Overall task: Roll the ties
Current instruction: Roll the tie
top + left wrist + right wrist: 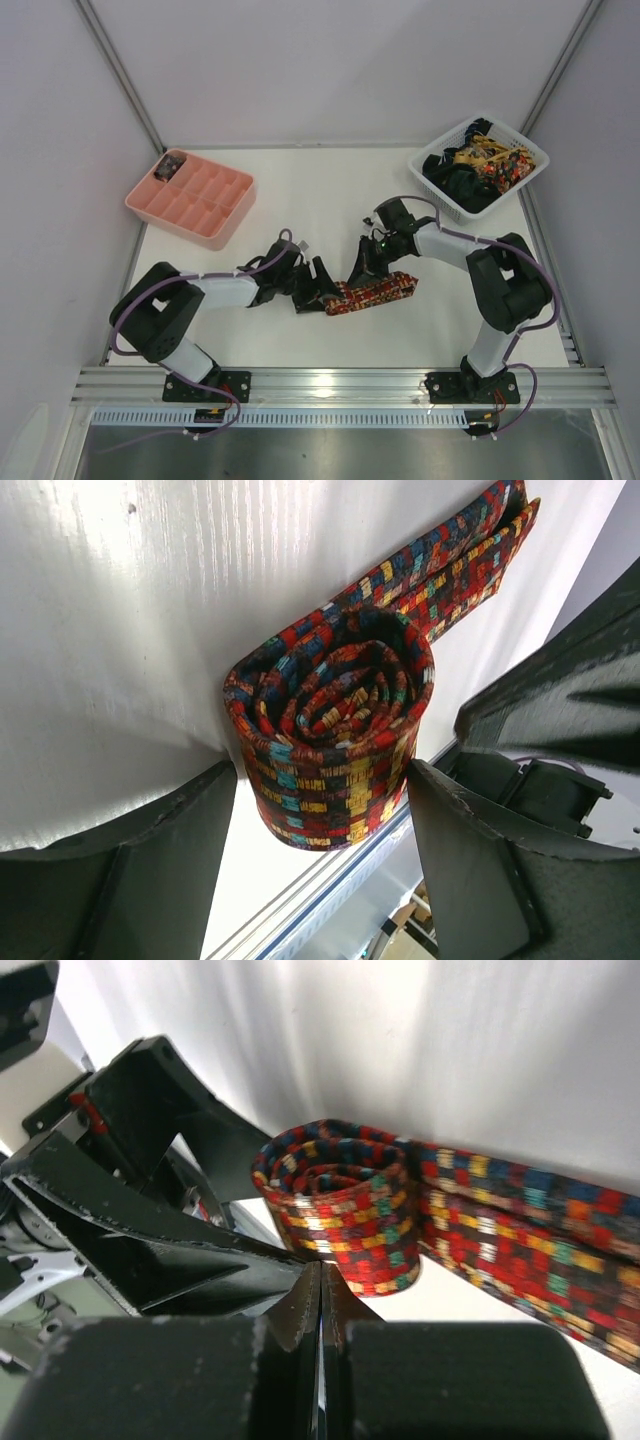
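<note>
- A red, orange and yellow patterned tie (pixel 372 291) is seen on the white table (pixel 300 190), a little below the centre of the top view. Its left end is wound into a coil, and the rest is laid flat toward the right.
- The coil (pixel 330 720) is shown end-on in the middle of the left wrist view, with the flat length running off to the upper right.
- The left gripper (pixel 316 287) is set around the coil. Its fingers (pixel 130 880) are spread to the coil's width and lie against both its sides, so the coil is judged to be pinched between them.
- The right gripper (pixel 320 1295) is seen at the bottom centre of its own view. Its fingers are pressed together on nothing, and the tips are just beside the coil where the flat length begins.
- The step in hand is judged to be the winding of this tie: several turns are made, and a good part is not yet taken up.
- For the next move, the coil is to be turned further rightward along the flat length. That length is to be held down and straight, so that the layers are neither skewed nor loosened.
- More ties (pixel 485 160) are heaped in the white basket (pixel 430 195) at the upper right, and a pink tray (pixel 170 222) is placed at the upper left.
</note>
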{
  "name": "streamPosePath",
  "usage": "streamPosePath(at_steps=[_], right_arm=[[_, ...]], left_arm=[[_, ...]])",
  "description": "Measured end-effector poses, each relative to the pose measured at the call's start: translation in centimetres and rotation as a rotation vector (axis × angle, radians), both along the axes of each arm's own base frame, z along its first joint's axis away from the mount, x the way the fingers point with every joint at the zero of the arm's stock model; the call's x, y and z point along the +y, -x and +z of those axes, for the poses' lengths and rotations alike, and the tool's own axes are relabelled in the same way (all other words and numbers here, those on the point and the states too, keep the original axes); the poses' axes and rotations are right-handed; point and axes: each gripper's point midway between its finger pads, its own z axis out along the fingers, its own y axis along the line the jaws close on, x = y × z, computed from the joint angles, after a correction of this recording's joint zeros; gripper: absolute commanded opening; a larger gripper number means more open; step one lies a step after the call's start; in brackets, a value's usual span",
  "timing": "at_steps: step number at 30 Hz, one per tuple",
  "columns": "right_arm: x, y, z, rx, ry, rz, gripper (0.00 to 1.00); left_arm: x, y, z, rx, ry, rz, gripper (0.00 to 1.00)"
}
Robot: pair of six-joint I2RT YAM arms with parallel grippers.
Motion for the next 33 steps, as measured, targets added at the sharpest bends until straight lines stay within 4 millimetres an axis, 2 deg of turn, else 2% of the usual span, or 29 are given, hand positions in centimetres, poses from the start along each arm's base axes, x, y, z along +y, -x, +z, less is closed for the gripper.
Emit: streamPosePath(at_steps=[6,12,19,22,33], right_arm=[[1.2,1.0,-0.3,0.018,-0.041,0.043,0.0],[1.0,1.3,-2.5,0.067,-0.022,0.039,0.0],[1.1,1.3,-2.8,0.072,-0.039,0.033,0.0],[1.0,1.1,-2.9,0.076,-0.041,0.024,0.0],[0.8,0.8,-3.1,0.085,-0.037,0.005,0.0]], left_arm=[[0.4,0.3,0.1,-0.006,0.01,0.009,0.75],[0.3,0.2,0.2,-0.017,0.019,0.01,0.76],[-0.3,-0.3,0.1,-0.034,0.045,0.005,0.75],[-0.5,-0.4,0.0,-0.025,0.058,0.009,0.73],[-0.9,-0.6,-0.8,0.028,0.047,0.025,0.53]])
